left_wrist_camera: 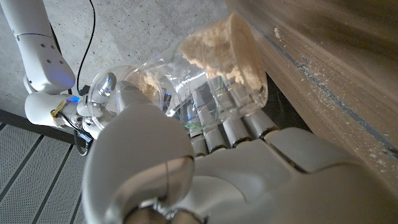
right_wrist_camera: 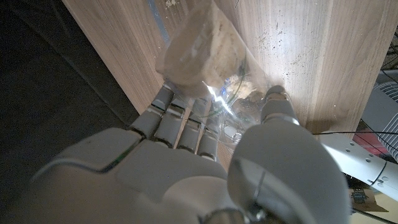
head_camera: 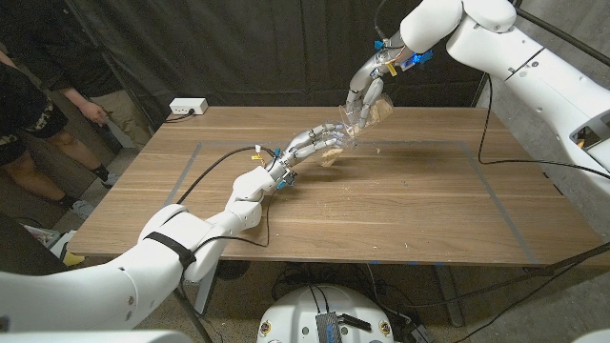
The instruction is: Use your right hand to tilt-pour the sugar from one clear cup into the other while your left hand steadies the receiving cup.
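Sugar is in both clear cups, which meet just above the middle of the head frame, over the far part of the wooden table [head_camera: 400, 205]. The right hand [head_camera: 367, 90] comes down from the upper right of that frame, fingers wrapped around the pouring cup [head_camera: 375, 110], which it holds tilted with its mouth down and to the left, toward the other cup. Pale brown sugar shows inside the tilted cup. In the right wrist frame the same hand [right_wrist_camera: 186, 162] fills the lower part, its fingers [right_wrist_camera: 180, 124] and thumb clamped on the pouring cup [right_wrist_camera: 205, 50], with clumped sugar [right_wrist_camera: 193, 53] packed in its end.

The left hand [head_camera: 305, 148] reaches in from the lower left of the head frame and grips the receiving cup [head_camera: 335, 145], just below and left of the pouring cup; whether the two rims touch cannot be told. In the left wrist frame the left hand [left_wrist_camera: 180, 168] is closed around the receiving cup [left_wrist_camera: 211, 74], which lies tilted, with a layer of sugar [left_wrist_camera: 224, 46] against its base and loose grains scattered on the wood [left_wrist_camera: 336, 81] beside it.

At the left edge of the head frame a person [head_camera: 33, 105] stands beside the table, and a white power strip [head_camera: 188, 108] sits near the table's far left corner.
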Controlling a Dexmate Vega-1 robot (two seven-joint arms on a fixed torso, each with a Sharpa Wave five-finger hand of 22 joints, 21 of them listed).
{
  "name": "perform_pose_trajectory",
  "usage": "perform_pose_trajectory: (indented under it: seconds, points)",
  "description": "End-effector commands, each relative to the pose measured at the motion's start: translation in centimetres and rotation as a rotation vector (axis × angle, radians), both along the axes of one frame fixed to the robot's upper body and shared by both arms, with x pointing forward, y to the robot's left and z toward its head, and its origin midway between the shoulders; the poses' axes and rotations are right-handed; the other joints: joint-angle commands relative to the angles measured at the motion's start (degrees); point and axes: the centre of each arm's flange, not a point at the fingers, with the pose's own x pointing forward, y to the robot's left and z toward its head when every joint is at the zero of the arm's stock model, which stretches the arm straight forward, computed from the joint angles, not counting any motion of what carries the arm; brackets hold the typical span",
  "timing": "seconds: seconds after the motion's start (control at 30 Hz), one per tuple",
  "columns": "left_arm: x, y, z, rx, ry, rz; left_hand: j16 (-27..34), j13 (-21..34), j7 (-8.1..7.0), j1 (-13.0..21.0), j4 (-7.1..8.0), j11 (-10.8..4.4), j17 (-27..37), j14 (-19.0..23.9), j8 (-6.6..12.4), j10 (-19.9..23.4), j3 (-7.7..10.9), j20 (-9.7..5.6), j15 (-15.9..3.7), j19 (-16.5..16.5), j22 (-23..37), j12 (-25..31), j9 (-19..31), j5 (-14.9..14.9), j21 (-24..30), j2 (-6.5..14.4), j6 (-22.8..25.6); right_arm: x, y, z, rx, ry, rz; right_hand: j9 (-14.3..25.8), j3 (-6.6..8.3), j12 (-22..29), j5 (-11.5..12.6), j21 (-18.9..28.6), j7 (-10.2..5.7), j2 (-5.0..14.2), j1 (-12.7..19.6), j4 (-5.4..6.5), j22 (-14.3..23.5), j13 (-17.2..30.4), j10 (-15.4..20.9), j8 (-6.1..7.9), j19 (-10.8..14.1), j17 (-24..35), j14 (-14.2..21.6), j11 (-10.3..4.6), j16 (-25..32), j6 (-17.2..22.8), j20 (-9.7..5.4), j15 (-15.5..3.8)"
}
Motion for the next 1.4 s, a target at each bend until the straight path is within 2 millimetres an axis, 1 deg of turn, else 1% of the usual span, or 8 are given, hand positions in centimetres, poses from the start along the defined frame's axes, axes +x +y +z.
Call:
perform_pose_trajectory:
  seconds: [0.03, 0.17, 0.37, 0.4, 0.6, 1.17, 1.37, 1.4]
  points:
    - [0.0, -1.1, -0.1, 0.013, 0.020, -0.023, -0.1, 0.1, 0.00, 0.6, 0.13, -0.38, 0.1, 0.7, 0.41, 0.2, 0.18, -3.54, -8.03, 0.3, 0.0, 0.4, 0.3, 0.4, 0.4, -0.1, 0.3, 0.4, -0.3, 0.1, -0.002, 0.008, -0.008, 0.3, -0.20, 0.4, 0.3, 0.0, -1.05, 0.76, 0.4, 0.06, 0.2, 0.1, 0.6, 0.37, 0.5, 0.3, 0.8, -0.18, 0.1, 1.9, -4.77, -9.34]
    - [-0.1, -1.6, 0.0, 0.030, 0.017, -0.040, -0.1, 0.1, -0.04, 0.6, 0.16, -0.40, 0.1, 0.8, 0.40, 0.5, 0.16, -3.66, -7.92, 0.4, 0.0, 0.5, 0.3, 0.3, 0.5, -0.1, 0.3, 0.4, -0.3, 0.1, 0.003, 0.009, -0.009, 0.3, -0.20, 0.4, 0.3, 0.0, -1.06, 0.75, 0.4, 0.04, 0.2, 0.0, 0.9, 0.42, 0.5, 0.3, 0.8, -0.45, 0.1, 2.2, -4.77, -9.35]
    - [-0.3, -2.1, 0.1, 0.048, 0.012, -0.061, -0.1, 0.1, 0.09, 0.7, 0.22, -0.40, 0.1, 0.8, 0.44, 0.3, 0.16, -3.66, -7.95, 0.5, 0.0, 0.4, 0.3, 0.3, 0.6, -0.1, 0.5, 0.4, -0.3, 0.1, 0.006, 0.009, -0.014, 0.3, -0.21, 0.3, 0.3, 0.0, -0.99, 0.77, 0.4, 0.04, 0.2, -0.1, 1.0, 0.43, 0.6, 0.4, 0.9, -0.10, 0.1, 2.4, -4.70, -9.35]
    - [-0.3, -2.1, 0.1, 0.050, 0.012, -0.062, -0.1, 0.1, 0.02, 0.7, 0.23, -0.36, 0.1, 0.9, 0.46, 0.4, 0.16, -3.70, -7.92, 0.5, 0.0, 0.5, 0.3, 0.3, 0.6, -0.2, 0.5, 0.4, -0.3, 0.0, 0.005, 0.007, -0.014, 0.4, -0.21, 0.3, 0.3, 0.0, -1.01, 0.77, 0.4, 0.04, 0.2, -0.1, 1.0, 0.45, 0.6, 0.4, 0.9, -0.36, 0.1, 2.5, -4.69, -9.34]
    - [-0.3, -2.0, 0.0, 0.043, 0.011, -0.058, -0.1, 0.2, -0.02, 0.6, 0.33, -0.39, 0.1, 0.8, 0.46, 0.5, 0.13, -3.69, -7.96, 0.5, 0.0, 0.5, 0.3, 0.3, 0.6, -0.2, 0.5, 0.4, -0.2, -0.1, 0.004, 0.011, -0.011, 0.4, -0.22, 0.3, 0.3, 0.0, -1.09, 0.79, 0.4, 0.06, 0.2, -0.1, 1.0, 0.42, 0.6, 0.5, 1.1, -0.11, 0.1, 2.6, -4.68, -9.35]
    - [-0.4, -1.6, 0.0, 0.041, 0.001, -0.055, -0.1, 0.1, 0.03, 0.6, 0.61, -0.33, 0.1, 1.0, 0.58, 0.9, 0.12, -3.79, -7.90, 0.5, -0.1, 0.6, 0.3, 0.3, 0.7, -0.1, 0.9, 0.3, -0.2, -0.1, -0.013, 0.003, -0.004, 0.5, -0.23, 0.3, 0.3, -0.1, -1.20, 0.82, 0.5, 0.03, 0.2, -0.2, 1.7, 0.41, 0.7, 0.7, 1.3, -0.42, 0.1, 3.1, -4.64, -9.36]
    - [-0.5, -1.5, 0.1, 0.040, -0.008, -0.057, -0.1, 0.0, 0.03, 0.6, 0.74, -0.41, 0.1, 1.0, 0.60, 0.8, 0.09, -3.79, -7.88, 0.5, -0.1, 0.6, 0.3, 0.2, 0.8, -0.1, 1.0, 0.2, -0.2, -0.2, -0.028, 0.000, -0.001, 0.5, -0.22, 0.3, 0.3, 0.0, -1.24, 0.85, 0.6, 0.03, 0.2, -0.2, 1.8, 0.38, 0.7, 0.7, 1.5, -0.11, 0.2, 3.2, -4.61, -9.35]
    - [-0.6, -1.5, 0.1, 0.039, -0.010, -0.058, -0.1, 0.0, -0.01, 0.6, 0.76, -0.40, 0.1, 1.0, 0.60, 0.8, 0.09, -3.78, -7.90, 0.5, -0.1, 0.6, 0.2, 0.2, 0.8, -0.1, 1.0, 0.2, -0.2, -0.2, -0.028, 0.004, -0.001, 0.5, -0.22, 0.3, 0.3, 0.0, -1.25, 0.86, 0.5, 0.04, 0.2, -0.2, 1.8, 0.37, 0.7, 0.7, 1.5, -0.37, 0.2, 3.2, -4.63, -9.35]
